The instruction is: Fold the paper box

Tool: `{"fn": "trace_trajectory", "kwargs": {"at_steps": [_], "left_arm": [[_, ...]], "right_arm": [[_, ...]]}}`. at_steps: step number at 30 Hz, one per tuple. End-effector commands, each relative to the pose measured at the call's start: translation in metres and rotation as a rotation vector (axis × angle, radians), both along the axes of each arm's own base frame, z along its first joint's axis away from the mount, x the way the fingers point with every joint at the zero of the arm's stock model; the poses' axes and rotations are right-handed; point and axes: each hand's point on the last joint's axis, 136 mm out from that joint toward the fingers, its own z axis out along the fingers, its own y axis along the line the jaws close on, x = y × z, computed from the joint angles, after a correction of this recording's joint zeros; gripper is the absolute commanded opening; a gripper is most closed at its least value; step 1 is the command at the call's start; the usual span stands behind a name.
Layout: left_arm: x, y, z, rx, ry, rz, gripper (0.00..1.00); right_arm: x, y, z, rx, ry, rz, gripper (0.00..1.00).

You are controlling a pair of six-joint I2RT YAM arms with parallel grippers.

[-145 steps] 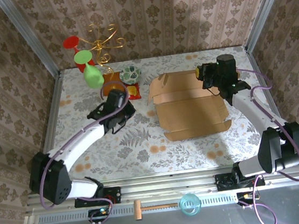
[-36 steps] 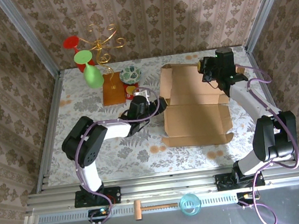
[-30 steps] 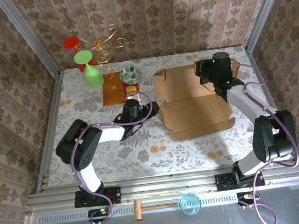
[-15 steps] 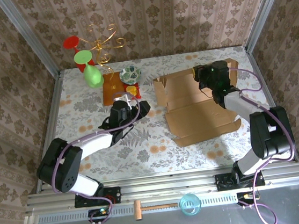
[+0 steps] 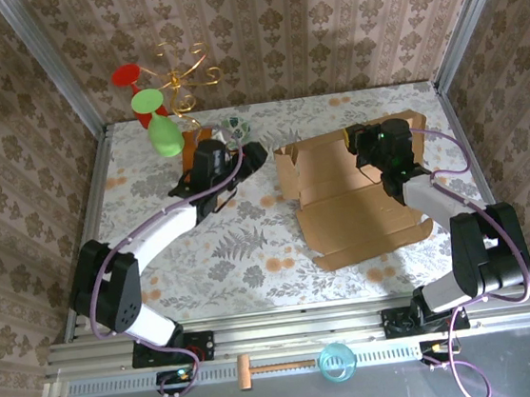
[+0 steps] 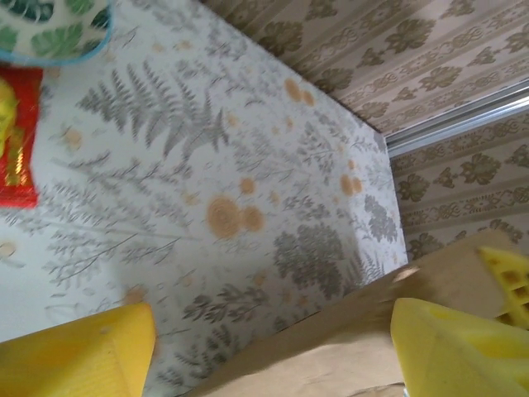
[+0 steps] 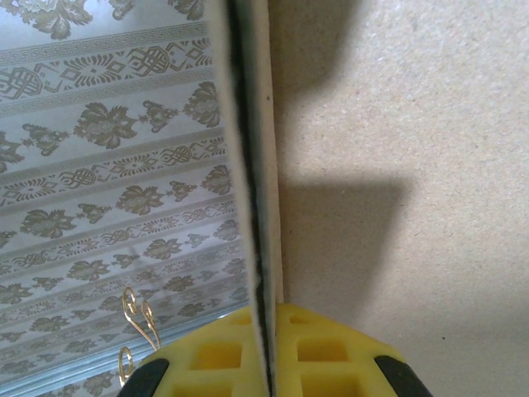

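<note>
Seen from above, a table (image 5: 204, 253) covered in a pale cloth with fern and flower prints sits inside a booth of patterned wallpaper, with 2 robot arms reaching out from its near edge. The paper box (image 5: 363, 216), a large sheet of plain brown cardboard with cut flaps, lies on the right half of the table, turned slightly askew. Its near panel rests flat, while its far panel and left side flap are tilted up off the cloth. The right arm bends in over the box, and the right fingers (image 7: 331, 357), yellow and ribbed, are closed tightly on the edge of the raised far panel. The right wrist camera sees that panel edge-on, pinched between the 2 pads. The left arm stretches across the left half of the table toward the back, ending near the box's left flap without touching it. The left fingers (image 6: 91, 356) are spread wide apart and hold nothing. A strip of cardboard edge shows beyond them, and past it is a bowl (image 6: 50, 25) with a green leaf pattern and a small red packet (image 6: 16, 141) beside it. At the back left corner, a gold wire stand (image 5: 183, 69) holds a red glass (image 5: 127, 75) and a green glass (image 5: 164, 133).
</note>
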Motion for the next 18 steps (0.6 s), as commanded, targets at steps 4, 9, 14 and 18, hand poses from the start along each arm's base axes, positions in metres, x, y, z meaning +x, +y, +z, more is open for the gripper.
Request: {"fn": "trace_trajectory", "kwargs": {"at_steps": [4,9,14,18], "left_arm": [[-0.019,-0.002,-0.002,0.221,0.171,-0.005,0.76],[-0.023,-0.019,-0.016,0.324,0.204,-0.063,0.73],[-0.024,-0.022,-0.031,0.369,0.229,-0.077,0.7],[-0.023,-0.025,-0.033,0.386,0.22,-0.089,0.62]], "right_arm": [[0.0,0.006,0.012,-0.006,-0.054,0.026,0.0],[0.0,0.006,0.007,0.0,-0.046,0.023,0.0],[0.001,0.009,0.007,0.003,-0.047,0.033,0.0],[0.0,0.01,0.005,0.004,-0.041,0.037,0.0]]}}
